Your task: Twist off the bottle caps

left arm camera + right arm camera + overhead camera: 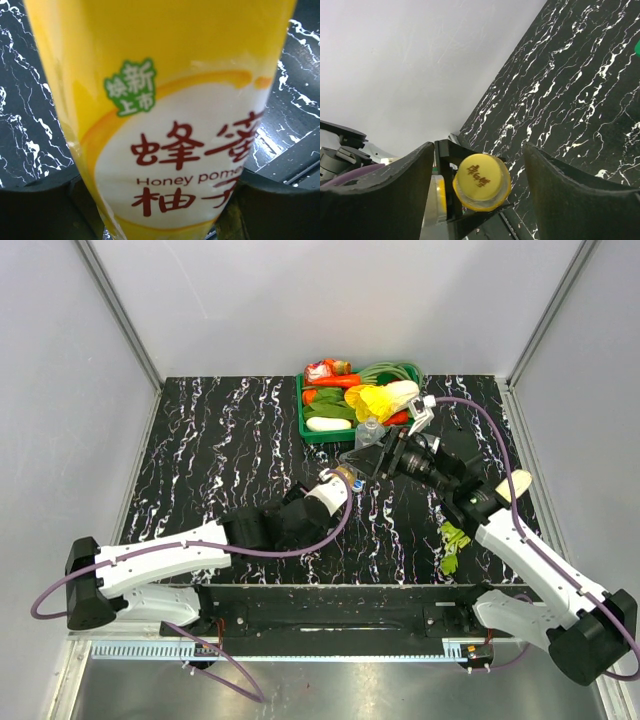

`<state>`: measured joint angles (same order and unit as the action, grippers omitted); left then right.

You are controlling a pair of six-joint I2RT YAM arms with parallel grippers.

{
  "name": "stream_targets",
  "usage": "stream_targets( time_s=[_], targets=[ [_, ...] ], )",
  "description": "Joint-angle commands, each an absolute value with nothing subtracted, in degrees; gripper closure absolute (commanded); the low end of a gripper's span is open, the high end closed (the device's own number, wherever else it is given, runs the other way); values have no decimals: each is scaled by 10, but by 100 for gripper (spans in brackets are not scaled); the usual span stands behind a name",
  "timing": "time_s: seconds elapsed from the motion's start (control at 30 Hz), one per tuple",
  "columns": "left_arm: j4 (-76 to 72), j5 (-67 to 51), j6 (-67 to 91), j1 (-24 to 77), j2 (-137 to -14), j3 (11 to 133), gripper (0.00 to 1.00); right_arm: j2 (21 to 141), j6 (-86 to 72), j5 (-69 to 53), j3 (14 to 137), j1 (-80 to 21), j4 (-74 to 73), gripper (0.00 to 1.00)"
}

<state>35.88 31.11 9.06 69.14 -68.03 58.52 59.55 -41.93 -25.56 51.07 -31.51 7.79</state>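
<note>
Yellow cap [481, 181]: on the neck of the honey-pomelo drink bottle [165, 100], its top turned toward the right wrist camera. It sits centred between the fingers of the right gripper [478, 146], with a gap on each side and no contact. Right gripper: fingers wide apart, holding nothing. Left gripper [160, 205]: fingers [40, 205] clamped on both sides of the bottle's yellow-labelled body. Position: over the middle of the black marbled table [220, 460], near the green tray [303, 415] of vegetables.
</note>
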Motion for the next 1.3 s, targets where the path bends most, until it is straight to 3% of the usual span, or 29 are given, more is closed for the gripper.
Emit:
stream_targets(
  time_s=[0.0,0.3,0.5,0.67,0.97,1.27],
  targets=[
    [356,352,94,698,-683,614,89,595,-435,-272,538,-319,110,27],
    [356,347,103,700,-684,608,89,602,-440,-283,540,-319,102,60],
    [354,323,100,698,-693,605,89,592,-421,-258,534,-319,88,100],
    [328,239,99,680,-694,586,94,579,-375,-263,528,-319,85,100],
    [212,-58,114,598,-614,516,100,534,-316,-265,545,-319,46,100],
    [132,-338,117,570,-573,477,100,521,-288,-439,540,-318,129,100]
  ],
)
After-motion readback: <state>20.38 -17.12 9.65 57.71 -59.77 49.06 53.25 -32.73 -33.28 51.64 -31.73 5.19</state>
